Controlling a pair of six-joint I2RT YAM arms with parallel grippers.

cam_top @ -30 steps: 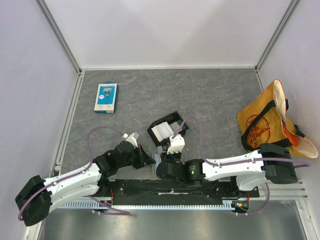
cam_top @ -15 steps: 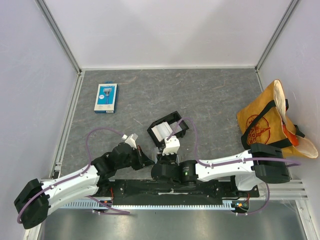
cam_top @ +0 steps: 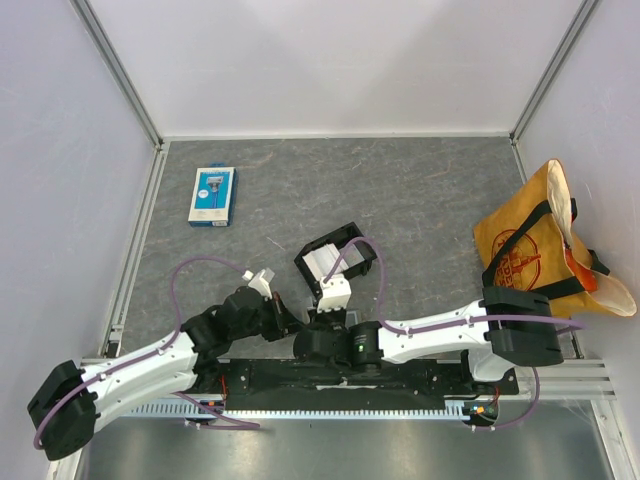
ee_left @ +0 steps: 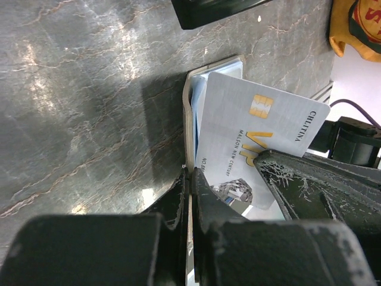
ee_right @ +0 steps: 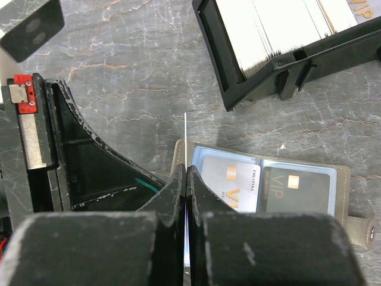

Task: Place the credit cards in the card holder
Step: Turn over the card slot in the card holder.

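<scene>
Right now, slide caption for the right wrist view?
Right end effector pinches a white card edge-on at the edge of the open card holder, black card tray beyond.

Table (cam_top: pixel 430 190); tray (cam_top: pixel 338 255), card holder (ee_right: pixel 343 196), pack (cam_top: pixel 212 195), seemingly bag (cam_top: pixel 525 240)

This looks like a robotics lab test cell. A grey stone-look table (cam_top: pixel 420 190) is boxed in by plain white panels (cam_top: pixel 330 60) on aluminium posts (cam_top: pixel 115 60). On the near side of the black tray (cam_top: pixel 303 265), two white robot arms (cam_top: pixel 150 365) are bolted to a rail (cam_top: pixel 340 378). A retail pack (cam_top: pixel 212 195) and a yellow tote bag (cam_top: pixel 535 240) lie either side of the tray.
</scene>
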